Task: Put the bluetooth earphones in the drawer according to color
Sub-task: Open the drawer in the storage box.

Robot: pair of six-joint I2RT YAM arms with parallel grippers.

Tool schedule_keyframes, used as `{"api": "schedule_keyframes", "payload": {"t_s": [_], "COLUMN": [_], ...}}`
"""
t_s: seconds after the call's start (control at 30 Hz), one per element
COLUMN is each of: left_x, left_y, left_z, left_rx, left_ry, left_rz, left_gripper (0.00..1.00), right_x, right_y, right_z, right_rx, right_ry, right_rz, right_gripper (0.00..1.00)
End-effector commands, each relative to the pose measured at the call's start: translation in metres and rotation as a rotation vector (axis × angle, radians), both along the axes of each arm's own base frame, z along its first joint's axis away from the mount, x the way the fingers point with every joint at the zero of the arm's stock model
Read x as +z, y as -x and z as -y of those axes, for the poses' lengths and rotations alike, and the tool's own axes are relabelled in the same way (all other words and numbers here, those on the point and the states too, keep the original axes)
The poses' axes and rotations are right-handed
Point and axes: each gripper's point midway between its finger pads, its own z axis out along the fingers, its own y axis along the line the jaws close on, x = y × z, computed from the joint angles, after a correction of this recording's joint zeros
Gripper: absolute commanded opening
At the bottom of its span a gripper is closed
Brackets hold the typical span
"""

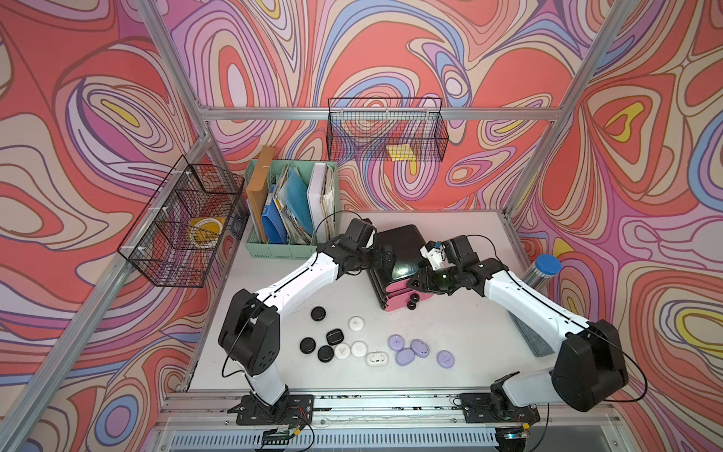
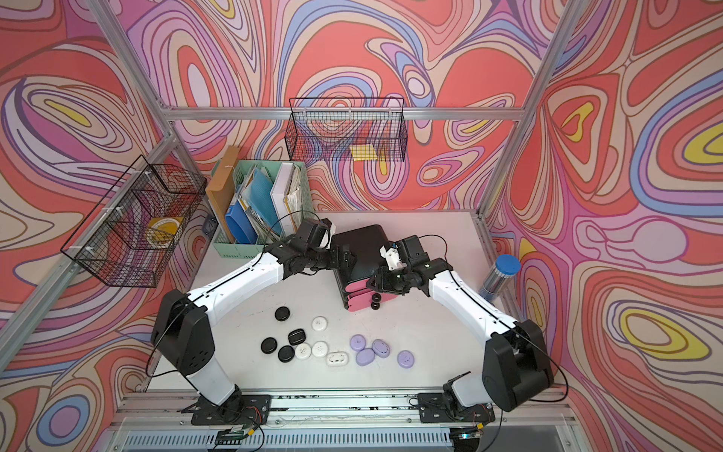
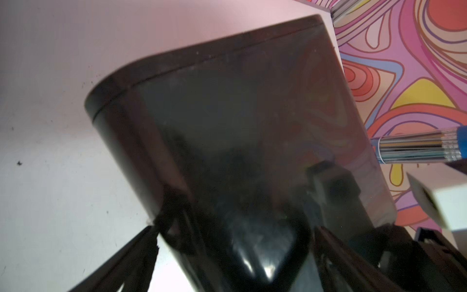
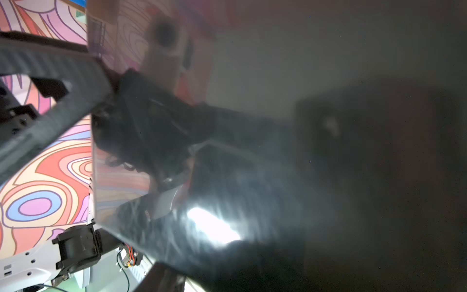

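At left gripper (image 1: 385,256): spread wide, straddling the left upper edge of the drawer (image 1: 403,244); contact not discernible. Between the two sets of jaws: glossy black cabinet body, pink fronts turned toward the arm bases. At right gripper (image 1: 414,282): close against the front right top corner; jaws about half open and closing, wrist view blurred. Well clear of both jaws, loose on table (image 1: 469,344): black earphones (image 1: 326,353), white earphones (image 1: 358,348), purple earphones (image 1: 405,357), grouped in that order.

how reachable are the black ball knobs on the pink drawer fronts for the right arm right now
Probably yes: the right gripper hangs over the front edge of the glossy black cabinet, close by the two visible black ball knobs, nothing between them. Any third knob is hidden under the gripper.
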Motion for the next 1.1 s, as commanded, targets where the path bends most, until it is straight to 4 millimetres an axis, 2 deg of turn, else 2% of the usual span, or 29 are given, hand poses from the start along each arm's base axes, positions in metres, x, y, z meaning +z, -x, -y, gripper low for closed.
{"api": "schedule_keyframes", "payload": {"t_s": [0.0,0.17,0.3,0.43,0.63,0.83,1.07], "left_x": [-0.008,-0.007,-0.008,-0.014,-0.022,-0.024,-0.022], "left_y": [-0.02,-0.049,-0.067,-0.073,-0.075,-0.076,-0.077], "left_z": [-0.005,-0.009,-0.013,-0.018,-0.021,-0.025,-0.029], "left_rx": [0.005,0.035,0.061,0.079,0.09,0.102,0.108], "left_ry": [-0.076,-0.08,-0.104,-0.116,-0.119,-0.114,-0.105], "left_rz": [0.003,0.017,0.031,0.026,0.017,0.015,0.017], "left_gripper": [0.99,0.98,0.98,0.98,0.98,0.98,0.98], "right_x": [0.017,0.01,0.005,0.005,0.0,-0.003,0.004], "right_y": [-0.038,-0.052,-0.048,-0.027,0.024,0.064,0.073], "right_z": [-0.005,-0.011,-0.008,-0.008,-0.006,0.002,0.01], "right_rx": [-0.049,-0.052,-0.055,-0.033,-0.022,-0.045,-0.059], "right_ry": [-0.004,-0.004,0.012,-0.003,-0.026,-0.024,-0.006], "right_rz": [0.115,0.111,0.102,0.076,0.016,-0.011,-0.001], "right_gripper": [0.38,0.31,0.26,0.23,0.23,0.24,0.27]}}
